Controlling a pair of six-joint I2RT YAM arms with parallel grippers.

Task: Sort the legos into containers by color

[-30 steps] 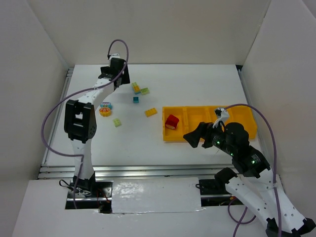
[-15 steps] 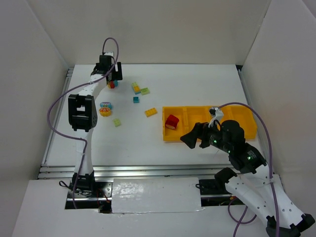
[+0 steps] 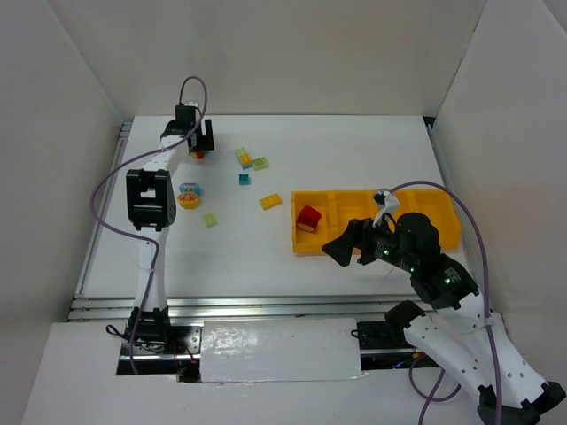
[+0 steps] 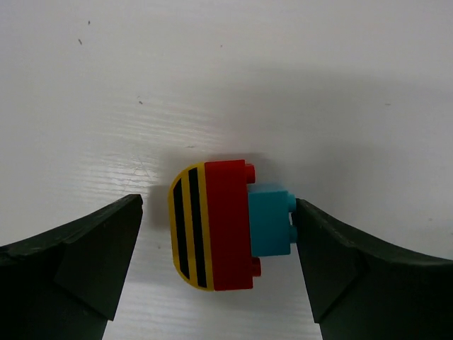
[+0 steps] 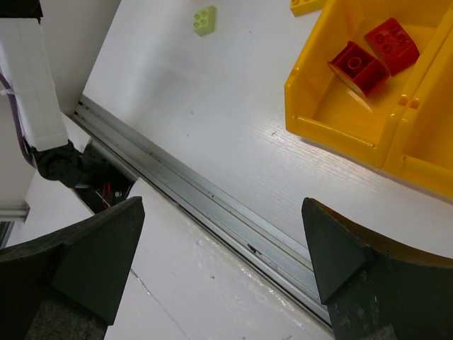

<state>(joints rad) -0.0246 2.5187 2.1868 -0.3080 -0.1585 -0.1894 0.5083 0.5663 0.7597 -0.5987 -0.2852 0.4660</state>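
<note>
My left gripper point(image 3: 197, 142) is at the table's far left, open, jaws astride a clump point(image 4: 228, 227) of a yellow-and-black striped piece, a red brick and a teal brick lying on the table; the right finger point(image 4: 333, 262) is almost touching the teal brick. The clump shows in the top view point(image 3: 200, 153). My right gripper point(image 3: 341, 249) is open and empty in front of the yellow tray point(image 3: 354, 212), over the table's front rail in its wrist view point(image 5: 223, 205). Red bricks point(image 5: 368, 57) lie in the tray's leftmost compartment point(image 5: 333, 131).
Loose legos lie between the arms: a teal-yellow clump point(image 3: 244, 158), pale green bricks point(image 3: 260, 163) point(image 3: 210, 219), a teal brick point(image 3: 244, 179), an orange-yellow brick point(image 3: 271, 201), and a round orange-blue clump point(image 3: 189, 195). White walls enclose the table. A metal rail point(image 5: 212, 198) runs along its front.
My left gripper has swung left and come down over the red-teal clump, which now sits between its jaws. My right gripper has shifted slightly left.
</note>
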